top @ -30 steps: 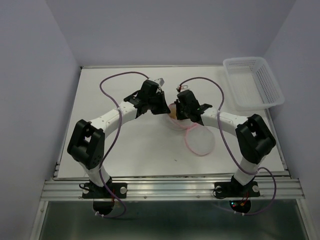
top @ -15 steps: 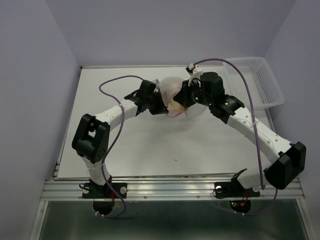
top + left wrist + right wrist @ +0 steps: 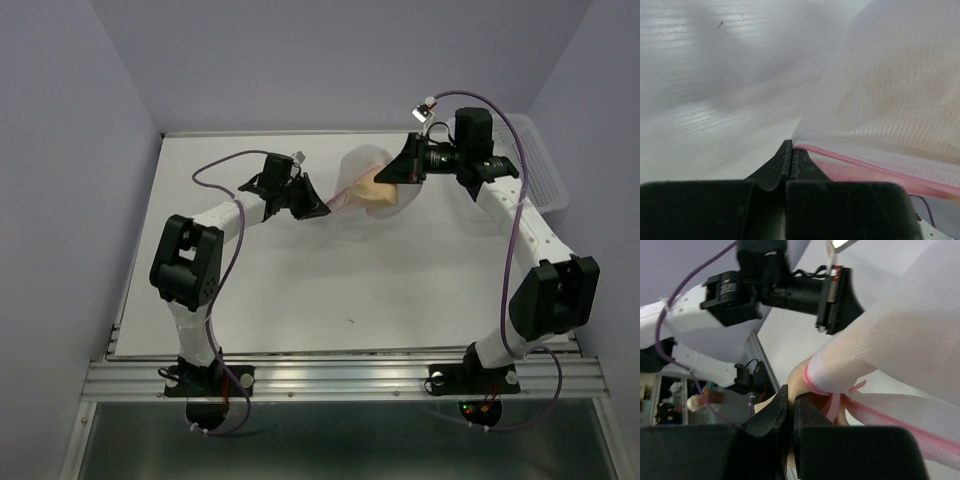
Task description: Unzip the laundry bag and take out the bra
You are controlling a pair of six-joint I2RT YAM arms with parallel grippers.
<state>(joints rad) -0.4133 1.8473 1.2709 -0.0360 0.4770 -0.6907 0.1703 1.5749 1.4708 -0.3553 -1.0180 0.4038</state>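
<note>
Two pincers pull apart, so the laundry bag (image 3: 354, 168) hangs stretched between them above the counter (image 3: 250, 290). Clamped shut, the left pincer (image 3: 790, 150) grips the pink zipper rim (image 3: 875, 167) at its tips. The right pincer (image 3: 790, 396) is closed too, apparently nipping the beige bra (image 3: 378, 190) at the bag's mouth.

The small round translucent white mesh laundry bag (image 3: 358, 170) is held off the white table (image 3: 300, 290), toward its twelve o'clock, between the left gripper (image 3: 320, 205) at the bag's eight o'clock and the right gripper (image 3: 388, 180) at its three. The beige padded bra (image 3: 378, 193) sits at the right gripper's tips. The white plastic lattice basket (image 3: 548, 178) stands at the table's two o'clock corner, behind the right arm.
</note>
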